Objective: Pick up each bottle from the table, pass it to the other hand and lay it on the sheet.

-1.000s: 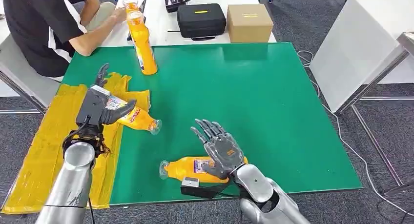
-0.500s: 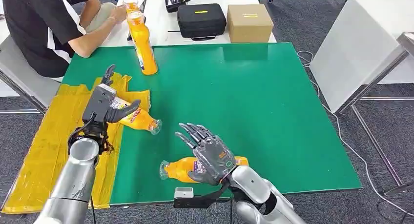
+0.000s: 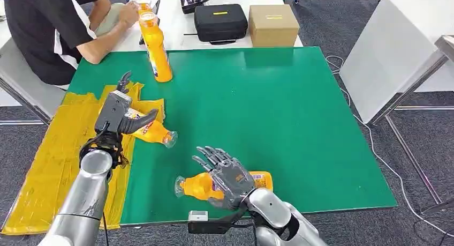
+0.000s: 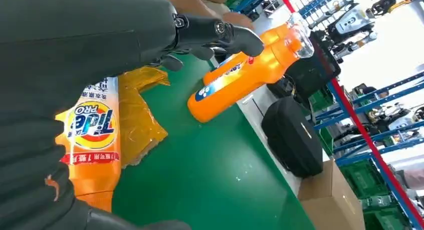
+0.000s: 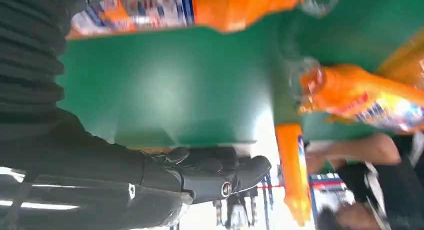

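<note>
An orange bottle (image 3: 153, 131) lies with its base on the yellow sheet (image 3: 48, 165) and its neck over the green mat (image 3: 278, 112). My left hand (image 3: 119, 110) hovers over its base end, fingers spread, gripping nothing; the left wrist view shows its label (image 4: 95, 140) below the hand (image 4: 75, 49). A second orange bottle (image 3: 199, 186) lies near the mat's front edge. My right hand (image 3: 229, 176) is spread over its middle, covering the label, without closing on it. A third bottle (image 3: 157, 47) stands upright at the mat's far left.
A seated person (image 3: 48, 26) at the far left touches another bottle (image 3: 143, 5) on the white table behind. A black case (image 3: 220, 22) and a cardboard box (image 3: 273, 24) sit there too. Another white table (image 3: 396, 47) stands to the right.
My right hand has moved left and down, from the near bottle's base end to over its middle. My left hand has drifted slightly forward and right above the sheet bottle. No bottle has moved.
</note>
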### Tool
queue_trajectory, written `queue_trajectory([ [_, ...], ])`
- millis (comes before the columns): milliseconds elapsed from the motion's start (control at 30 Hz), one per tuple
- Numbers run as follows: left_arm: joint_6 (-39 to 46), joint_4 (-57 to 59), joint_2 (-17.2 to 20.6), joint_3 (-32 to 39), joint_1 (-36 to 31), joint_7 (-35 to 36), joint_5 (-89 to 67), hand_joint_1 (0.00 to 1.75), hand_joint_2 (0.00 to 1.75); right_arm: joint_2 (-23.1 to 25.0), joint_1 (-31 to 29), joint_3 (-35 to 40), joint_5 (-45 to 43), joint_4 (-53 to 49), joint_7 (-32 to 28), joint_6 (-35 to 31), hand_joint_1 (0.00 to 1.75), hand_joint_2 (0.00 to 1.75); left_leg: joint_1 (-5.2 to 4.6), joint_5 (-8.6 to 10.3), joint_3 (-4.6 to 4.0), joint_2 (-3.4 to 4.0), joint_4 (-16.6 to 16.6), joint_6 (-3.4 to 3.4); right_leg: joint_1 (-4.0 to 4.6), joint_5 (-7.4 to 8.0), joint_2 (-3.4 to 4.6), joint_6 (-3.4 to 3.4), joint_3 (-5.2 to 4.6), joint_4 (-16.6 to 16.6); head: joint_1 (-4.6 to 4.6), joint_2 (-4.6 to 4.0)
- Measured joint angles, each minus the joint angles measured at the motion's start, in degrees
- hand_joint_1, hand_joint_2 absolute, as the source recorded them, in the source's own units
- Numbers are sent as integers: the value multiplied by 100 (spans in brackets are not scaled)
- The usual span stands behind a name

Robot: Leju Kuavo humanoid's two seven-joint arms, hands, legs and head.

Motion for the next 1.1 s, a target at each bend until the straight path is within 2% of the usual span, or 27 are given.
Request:
queue_trajectory([
  [367,4,4,0,0,0,4,70,0,175,83,-22,4,-98,767,92,-199,0,175,-1,0,-1,-1,0,0,-1,0,0,0,-1,0,0,-2],
  [867,15,26,4,0,1,2,133,0,175,92,61,-22,-90,1082,146,-240,0,175,-1,0,-1,-2,0,0,-1,0,0,0,-1,0,0,-2],
  [1100,15,11,39,0,29,17,199,0,175,74,402,-280,435,1066,542,-376,0,175,-1,0,-1,-2,0,0,-1,0,0,0,0,0,0,-2],
])
